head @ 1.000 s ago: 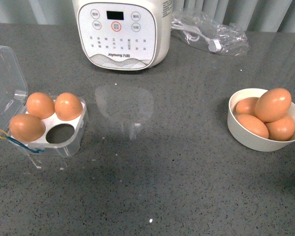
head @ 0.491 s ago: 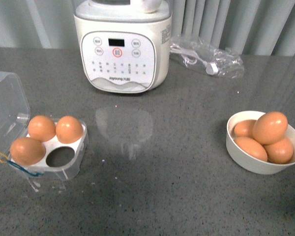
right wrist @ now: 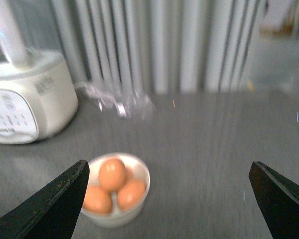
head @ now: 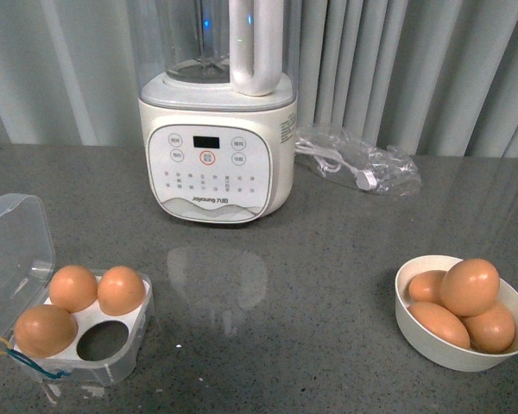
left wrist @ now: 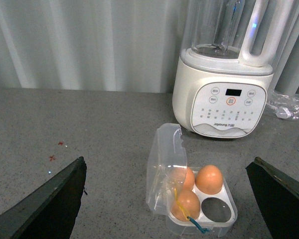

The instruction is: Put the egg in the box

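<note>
The counter (head: 328, 259) is sinking in the front view as the camera is tilting up. The left gripper (left wrist: 168, 159) and right gripper (right wrist: 168, 163) are gaping wide and empty. The box (head: 131, 366) is waiting for a fourth egg (head: 469, 286).

Blender (head: 216, 155) top past the front view's upper edge; bowl (right wrist: 114, 217) and eggs (right wrist: 112, 174) blurred in right wrist view.

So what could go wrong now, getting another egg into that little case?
The top egg lies piled on three others in the bowl; a grab could miss, crack it, or set the rest rolling. The egg box has one empty cup, tight beside three eggs, so a slightly off placement might knock a neighbour. Its open lid stands raised and could be caught by an arm.
</note>
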Controlling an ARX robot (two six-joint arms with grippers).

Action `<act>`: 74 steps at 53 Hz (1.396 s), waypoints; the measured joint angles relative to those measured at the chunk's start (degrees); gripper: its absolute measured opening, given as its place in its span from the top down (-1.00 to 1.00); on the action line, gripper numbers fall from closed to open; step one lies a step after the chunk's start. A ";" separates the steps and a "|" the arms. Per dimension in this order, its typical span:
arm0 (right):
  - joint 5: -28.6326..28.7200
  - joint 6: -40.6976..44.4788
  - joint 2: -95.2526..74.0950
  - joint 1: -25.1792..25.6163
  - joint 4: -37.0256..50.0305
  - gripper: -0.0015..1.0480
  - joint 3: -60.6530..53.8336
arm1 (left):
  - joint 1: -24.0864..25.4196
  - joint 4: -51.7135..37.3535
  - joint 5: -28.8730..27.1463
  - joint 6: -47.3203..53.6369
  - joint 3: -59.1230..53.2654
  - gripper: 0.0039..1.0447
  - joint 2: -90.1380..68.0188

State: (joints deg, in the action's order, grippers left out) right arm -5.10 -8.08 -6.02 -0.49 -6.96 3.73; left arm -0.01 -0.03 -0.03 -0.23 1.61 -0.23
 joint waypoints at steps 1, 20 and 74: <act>-0.17 -2.73 -3.15 0.48 0.11 -0.86 0.92 | 0.00 0.00 -0.04 -0.02 0.00 -0.87 0.00; 9.75 -4.39 -53.42 2.69 29.35 -0.86 11.32 | 0.00 0.00 0.00 0.00 0.00 -0.87 0.04; 16.28 1.70 -83.84 -5.68 46.93 -0.86 20.68 | 0.00 0.00 0.00 0.00 0.00 -0.87 0.04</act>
State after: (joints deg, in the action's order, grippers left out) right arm 11.18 -6.37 -89.86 -6.17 39.97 24.40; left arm -0.01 -0.03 -0.03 -0.23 1.61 -0.19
